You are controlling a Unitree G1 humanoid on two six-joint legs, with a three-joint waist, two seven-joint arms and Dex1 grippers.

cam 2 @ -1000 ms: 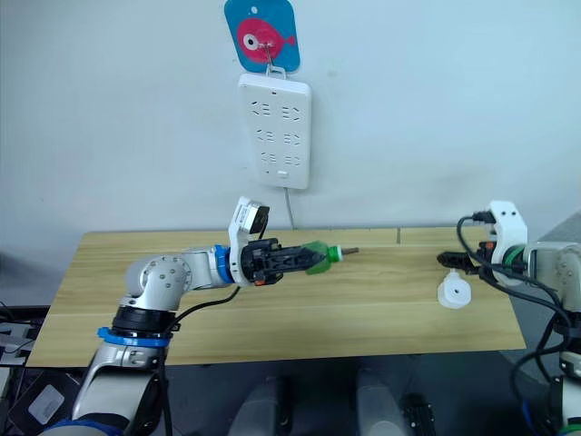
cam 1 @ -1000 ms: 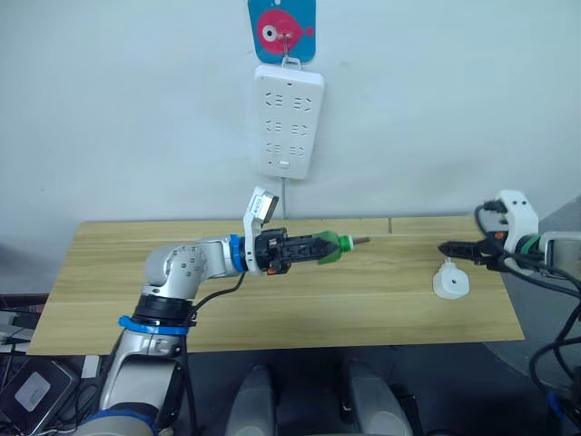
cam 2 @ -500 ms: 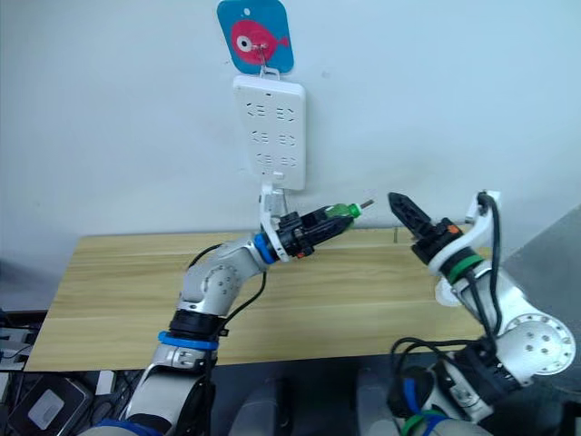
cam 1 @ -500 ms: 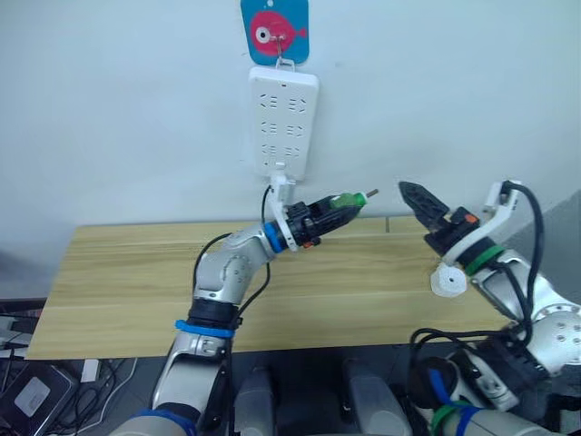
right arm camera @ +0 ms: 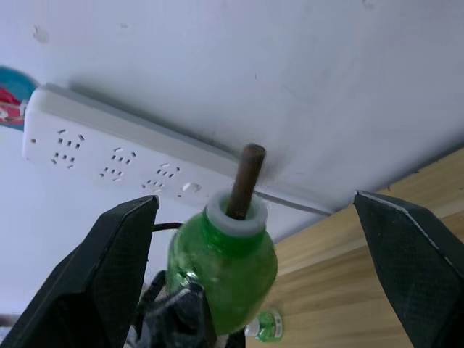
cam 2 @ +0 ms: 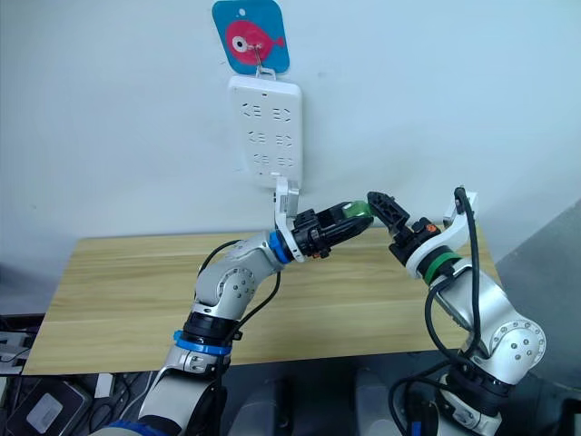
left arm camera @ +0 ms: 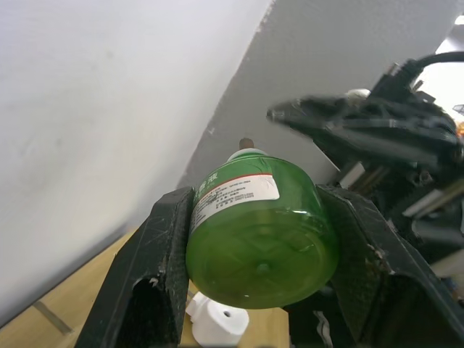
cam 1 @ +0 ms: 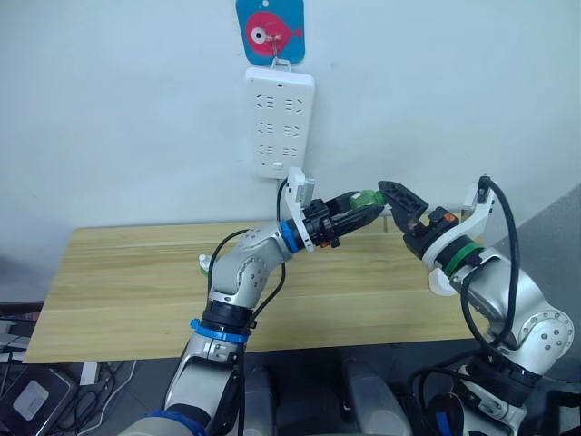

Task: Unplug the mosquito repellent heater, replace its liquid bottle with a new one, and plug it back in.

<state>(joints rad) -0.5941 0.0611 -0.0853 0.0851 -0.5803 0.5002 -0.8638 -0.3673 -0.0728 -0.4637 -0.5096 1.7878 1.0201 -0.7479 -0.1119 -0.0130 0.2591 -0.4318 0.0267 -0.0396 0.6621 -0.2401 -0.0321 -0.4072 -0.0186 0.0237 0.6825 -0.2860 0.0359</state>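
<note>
Bottle (left arm camera: 257,235) clamped in left hand (cam 1: 356,213)

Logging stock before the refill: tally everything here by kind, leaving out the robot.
Green bottles: 2, the held bottle in the left pincer and the second bottle on the table
White heater: 1
Wall power strip: 1
Fish hook: 1
Total: 5
</note>
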